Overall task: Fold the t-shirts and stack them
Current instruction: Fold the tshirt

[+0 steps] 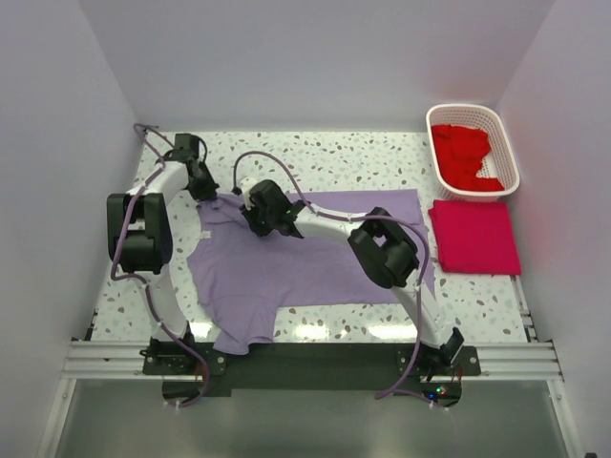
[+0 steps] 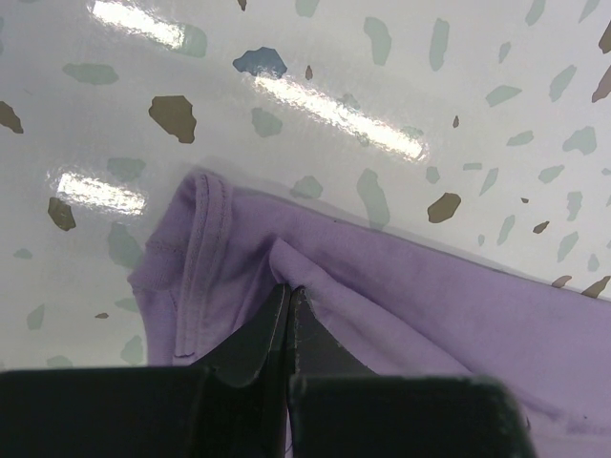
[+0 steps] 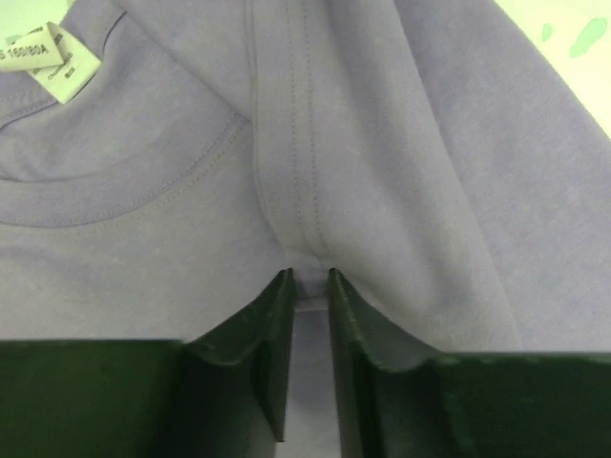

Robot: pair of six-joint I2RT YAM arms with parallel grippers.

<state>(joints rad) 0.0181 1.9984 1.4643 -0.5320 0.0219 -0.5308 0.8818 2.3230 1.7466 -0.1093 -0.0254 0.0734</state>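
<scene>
right up against the lens, the right gripper (image 3: pixel 307 277) has its fingers nearly together, a ridge of the purple t-shirt (image 3: pixel 401 172) nipped between them at the end of a double-stitched hem, just beside the collar and its white size label (image 3: pixel 60 48). over on the other side, the left gripper (image 2: pixel 289 292) is pressed tight on a fold of the same shirt near a stitched hem. from above, that shirt lies open across the middle of the table (image 1: pixel 363 157), not yet folded, one corner reaching the near edge. progress, as i read it: one folded pink-red t-shirt (image 1: pixel 474 237) sits on the right as the start of the stack, and red garments (image 1: pixel 463 153) wait in the white basket (image 1: pixel 465 108) behind it, one or several, hard to say. speckled glossy tabletop, plain white walls on three sides.
</scene>
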